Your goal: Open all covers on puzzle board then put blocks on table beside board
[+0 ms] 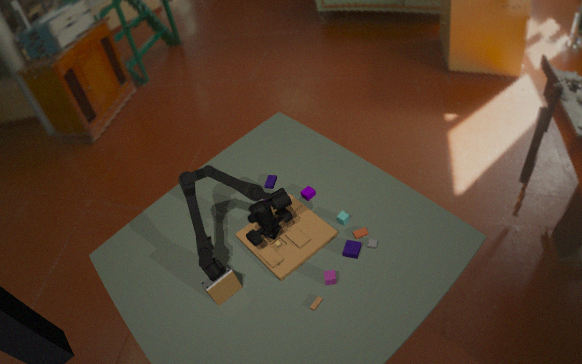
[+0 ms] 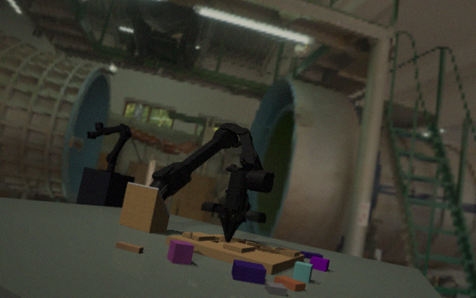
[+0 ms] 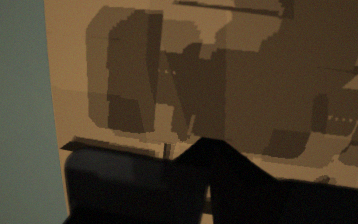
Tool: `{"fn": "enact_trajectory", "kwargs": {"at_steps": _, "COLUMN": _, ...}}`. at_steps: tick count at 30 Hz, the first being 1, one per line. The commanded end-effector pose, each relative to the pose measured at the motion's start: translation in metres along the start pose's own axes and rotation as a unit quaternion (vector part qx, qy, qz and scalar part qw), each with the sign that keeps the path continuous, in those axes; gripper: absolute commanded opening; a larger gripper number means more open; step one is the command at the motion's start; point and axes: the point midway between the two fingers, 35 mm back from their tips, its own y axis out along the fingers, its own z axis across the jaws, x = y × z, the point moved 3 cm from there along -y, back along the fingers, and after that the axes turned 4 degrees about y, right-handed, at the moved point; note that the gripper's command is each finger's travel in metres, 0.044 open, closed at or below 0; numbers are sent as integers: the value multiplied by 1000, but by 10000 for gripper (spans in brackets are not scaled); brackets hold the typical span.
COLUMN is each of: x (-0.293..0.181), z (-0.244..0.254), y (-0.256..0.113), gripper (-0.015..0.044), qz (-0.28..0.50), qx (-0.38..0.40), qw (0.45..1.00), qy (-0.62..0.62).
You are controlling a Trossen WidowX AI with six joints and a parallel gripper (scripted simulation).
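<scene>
The wooden puzzle board (image 1: 282,273) (image 2: 283,267) (image 3: 62,70) lies under the arm. My gripper (image 1: 272,236) (image 2: 228,241) (image 3: 210,143) is shut and empty, its tips pointing down just above or at the board's top. A square cover (image 1: 298,237) (image 2: 239,247) lies beside the tips; whether it is open is unclear. The arm and its shadow hide other covers and wells. On the table beside the board lie a magenta block (image 1: 330,277) (image 2: 180,251), a large indigo block (image 1: 352,249) (image 2: 249,271), a teal block (image 1: 342,218) (image 2: 303,272) and a violet block (image 1: 308,193) (image 2: 320,264).
Also on the table are an orange piece (image 1: 360,233) (image 2: 289,283), a grey piece (image 1: 372,243) (image 2: 276,288), a tan piece (image 1: 316,303) (image 2: 129,247) and another indigo piece (image 1: 270,181). The arm's wooden base block (image 1: 224,287) (image 2: 141,209) stands near the board.
</scene>
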Motion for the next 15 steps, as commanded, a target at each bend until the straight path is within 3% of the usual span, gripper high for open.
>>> {"fn": "enact_trajectory", "kwargs": {"at_steps": 1, "x": 4, "z": 1, "y": 1, "gripper": 0, "qz": -5, "qx": 1, "qw": 1000, "qy": 1}}
{"fn": "enact_trajectory", "kwargs": {"at_steps": 15, "x": 6, "z": 0, "y": -16, "gripper": 0, "qz": -4, "qx": 1, "qw": 1000, "qy": 2}}
